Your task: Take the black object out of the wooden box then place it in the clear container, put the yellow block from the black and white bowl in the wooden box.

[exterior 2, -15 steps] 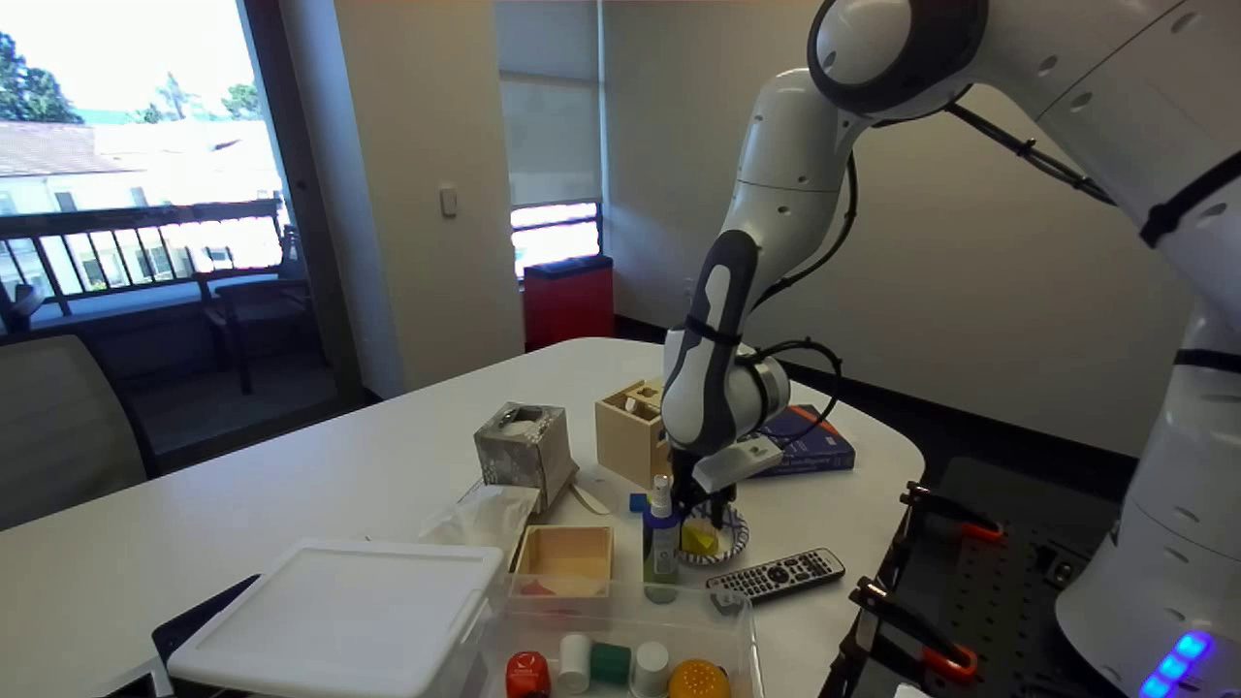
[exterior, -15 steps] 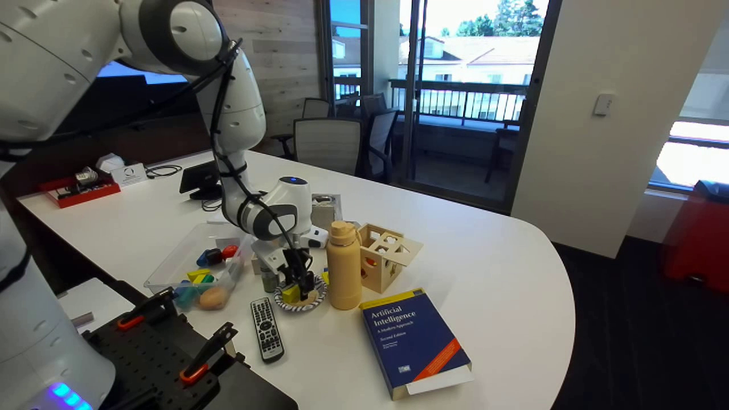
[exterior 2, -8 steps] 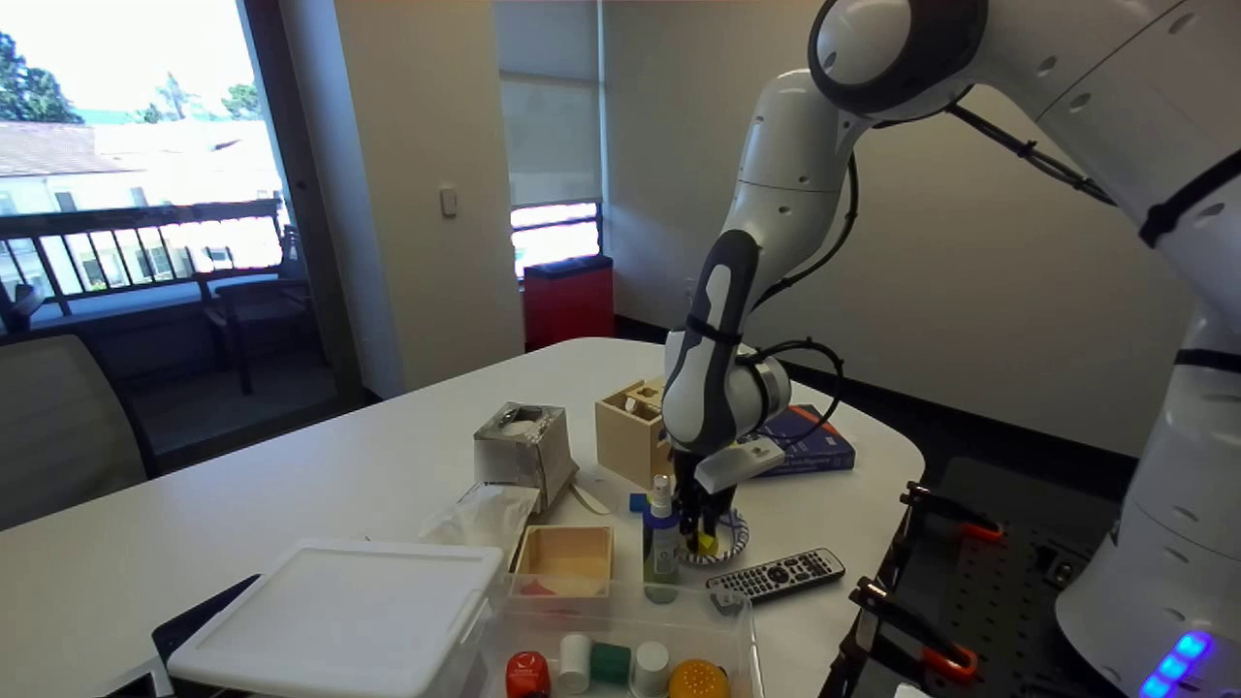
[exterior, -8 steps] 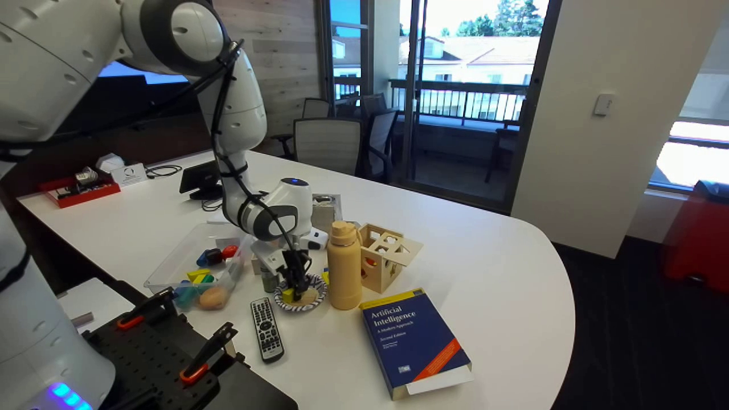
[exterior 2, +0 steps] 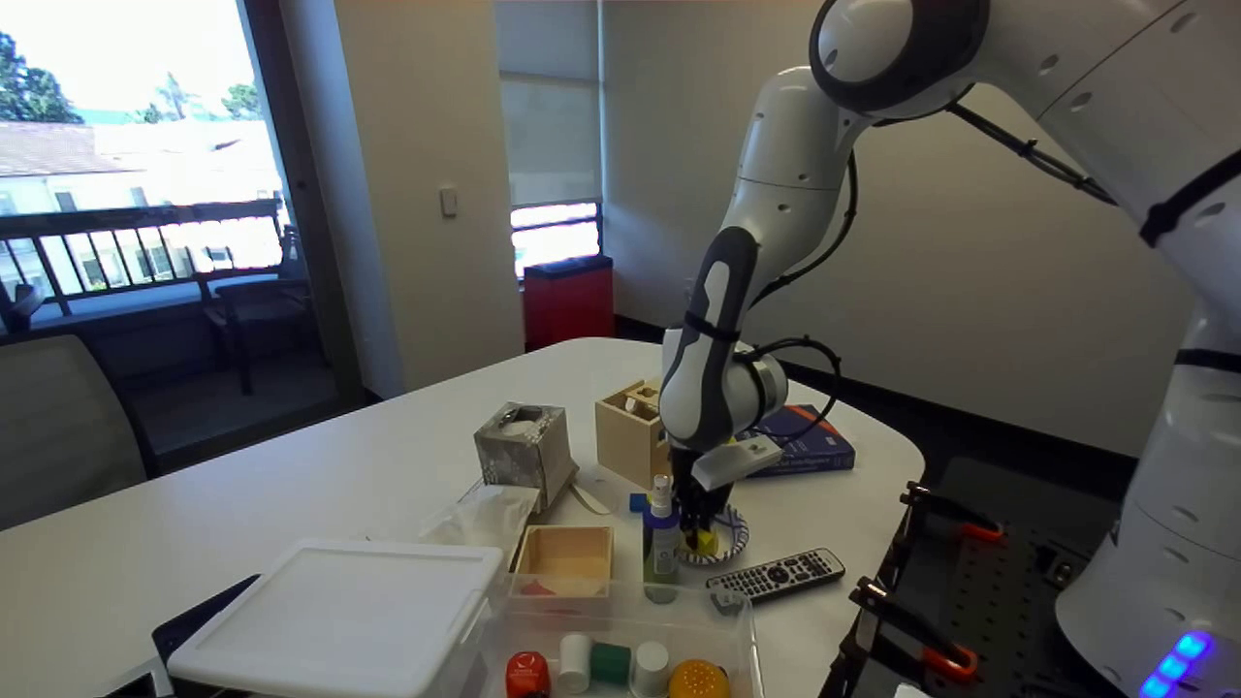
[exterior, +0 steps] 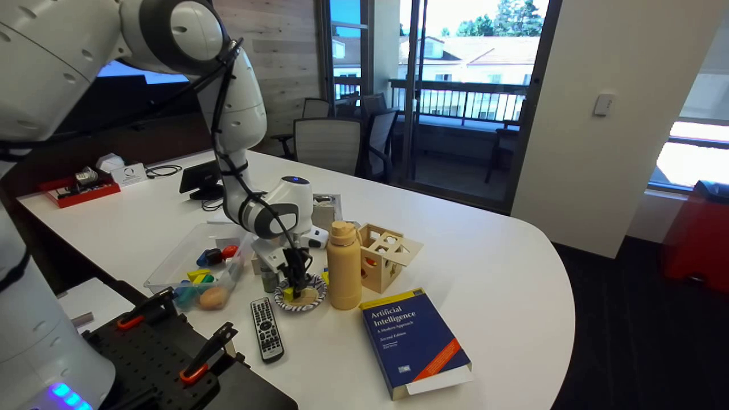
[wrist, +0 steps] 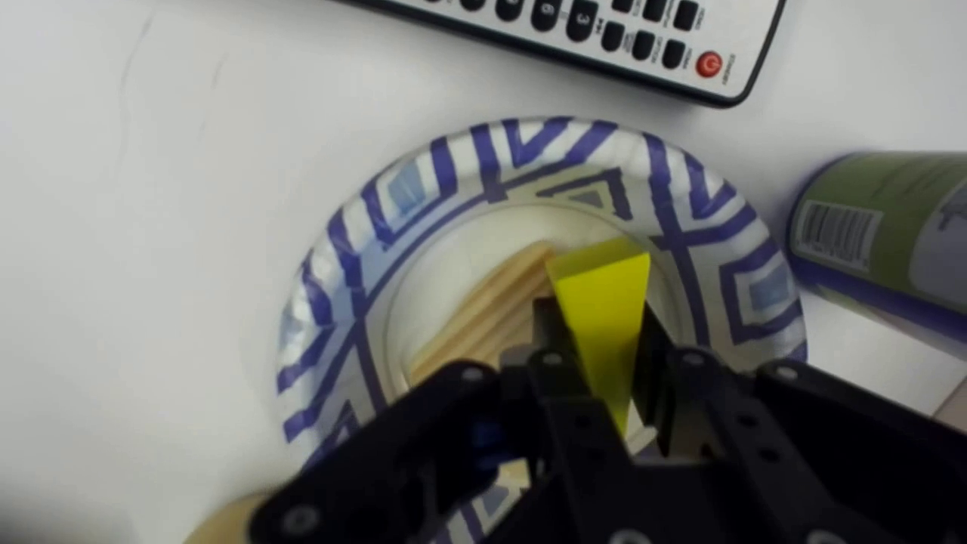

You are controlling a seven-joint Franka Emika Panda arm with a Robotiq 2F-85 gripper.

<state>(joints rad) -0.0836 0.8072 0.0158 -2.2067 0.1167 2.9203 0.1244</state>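
Observation:
In the wrist view my gripper (wrist: pixel 599 321) is shut on a yellow block (wrist: pixel 604 295), one finger on each side. The block stands inside the black and white bowl (wrist: pixel 461 162), whose pattern looks blue here. A tan wooden piece (wrist: pixel 480 310) lies in the bowl beside it. An open, shallow wooden box (exterior 2: pixel 564 562) stands behind the clear container (exterior 2: pixel 679 616). Nearer the bottle is a taller wooden box (exterior 2: pixel 625 446) with shaped holes and a lid askew. Among coloured blocks in the clear container lies a black object (exterior: pixel 213 257). My fingers hide part of the yellow block.
Close to the bowl stand a spray bottle (exterior 2: pixel 661 557), a remote (exterior: pixel 266 330) and a tall yellow bottle (exterior: pixel 344 273). A thick blue book (exterior: pixel 413 339) lies beyond the bottle. There are also a tissue box (exterior 2: pixel 524 451) and a white lid (exterior 2: pixel 349 611).
The jaws have come together on the yellow block inside the bowl. Otherwise the arm has hardly moved, and the other things stay where they were.

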